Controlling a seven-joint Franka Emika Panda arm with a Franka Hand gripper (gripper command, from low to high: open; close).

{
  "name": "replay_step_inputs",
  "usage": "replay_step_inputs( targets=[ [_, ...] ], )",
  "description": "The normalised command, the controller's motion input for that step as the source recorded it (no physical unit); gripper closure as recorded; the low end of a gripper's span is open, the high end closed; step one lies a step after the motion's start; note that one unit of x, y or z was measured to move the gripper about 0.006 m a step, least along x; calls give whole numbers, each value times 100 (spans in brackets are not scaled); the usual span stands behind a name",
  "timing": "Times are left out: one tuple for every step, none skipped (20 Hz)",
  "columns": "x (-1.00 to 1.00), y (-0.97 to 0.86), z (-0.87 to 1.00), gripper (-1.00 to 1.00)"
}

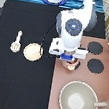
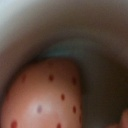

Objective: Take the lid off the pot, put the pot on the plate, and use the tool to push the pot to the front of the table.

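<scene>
Tool [image 1: 70, 57] low over pot [image 1: 70, 64], right of centre on stove; grip unclear. Plate [image 1: 32, 51], spatula [image 1: 16, 41] untouched on worktop [image 1: 15, 85], left.

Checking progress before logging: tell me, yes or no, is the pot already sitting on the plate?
No. The plate lies bare on the black table, while the gripper hovers over the pot on the stove.

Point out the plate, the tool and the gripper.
plate [image 1: 33, 51]: exterior view, its flat centre.
tool [image 1: 16, 41]: exterior view, mid-handle, to the plate's left.
gripper [image 1: 69, 61]: exterior view, lower end of the hand, low over the pot [image 1: 70, 64] at the stove's edge.
</scene>
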Motion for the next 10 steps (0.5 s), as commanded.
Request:
replay_step_inputs(
  targets=[
    [-7,13,-3,100],
    [-3,15,0,100],
    [0,17,4,100],
    [0,18,11,100],
    [0,17,19,100],
    [4,18,30,100],
    [12,19,43,100],
    [16,21,54,100],
    [20,22,63,100],
    [21,22,67,100]
  ],
)
